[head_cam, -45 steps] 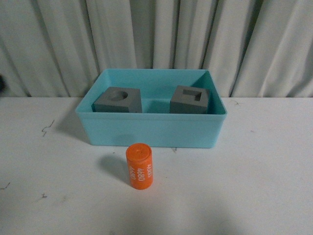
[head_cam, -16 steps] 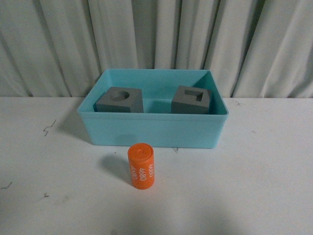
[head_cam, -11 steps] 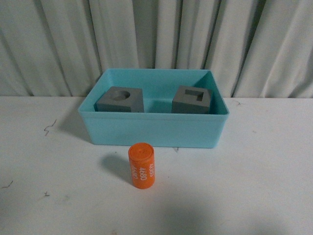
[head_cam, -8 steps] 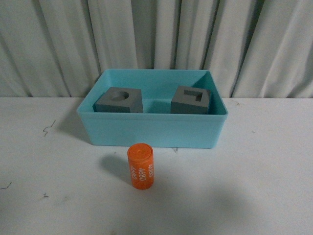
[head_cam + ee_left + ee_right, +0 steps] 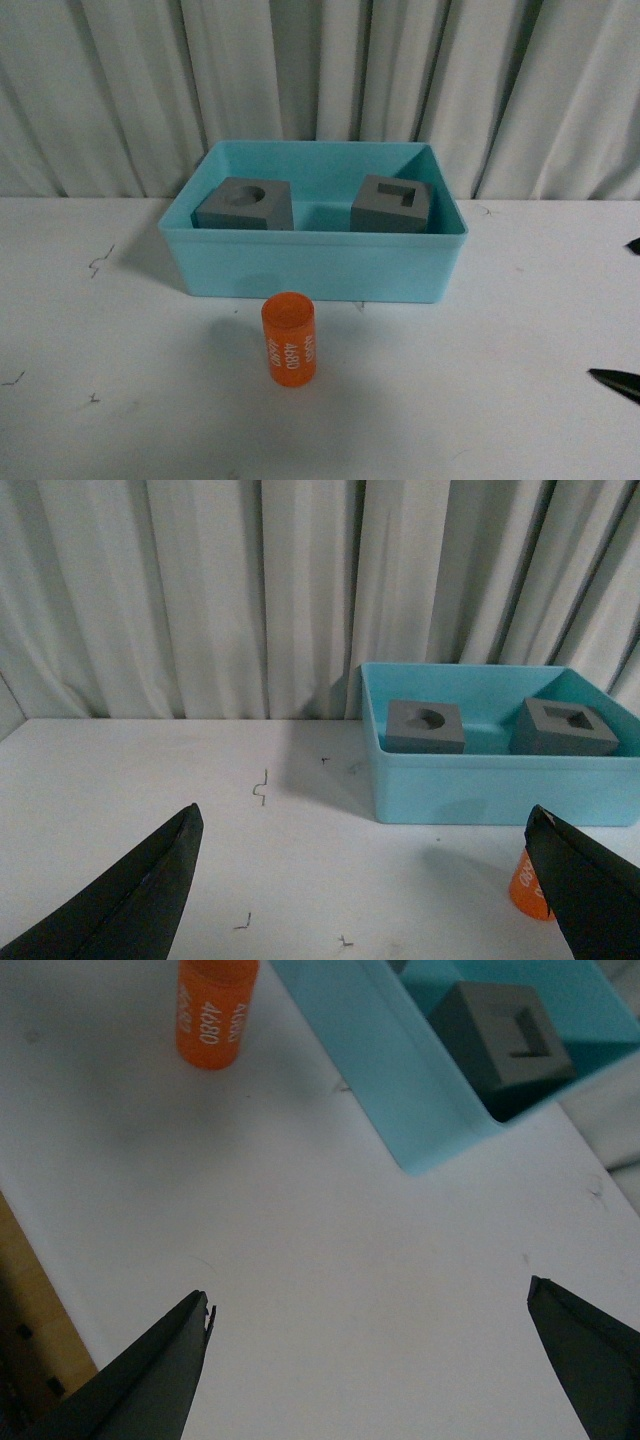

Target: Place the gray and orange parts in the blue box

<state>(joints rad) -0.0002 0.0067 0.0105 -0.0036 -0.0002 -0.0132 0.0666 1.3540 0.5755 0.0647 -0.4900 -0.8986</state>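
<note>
The box point(image 5: 310, 262) sits at the far middle of the table point(image 5: 480, 330), in front of a pale curtain point(image 5: 320, 70). Both gray parts are inside it: the round-recess cube point(image 5: 246, 204) on the left and the slot cube point(image 5: 392, 204) on the right. They are well apart, each with its opening facing up.

The cylinder point(image 5: 288, 338) is not in the box. It stands upright on the table just near of the box's near wall, a little left of centre and not touching the wall, with "4680" in white running up its side.

The right gripper point(image 5: 610, 310) shows only as two black tips at the right edge of the front view, well right of the cylinder. Its wrist view shows the fingers point(image 5: 140, 1370) spread wide over bare table with nothing between them — released.

The left gripper point(image 5: 362, 815) is outside the front view. In its wrist view the fingers point(image 5: 130, 900) are also parted wide and empty, high over the table left of the box, and one finger partly hides the cylinder.

A few small dark marks point(image 5: 99, 262) dot the left side of the table.
</note>
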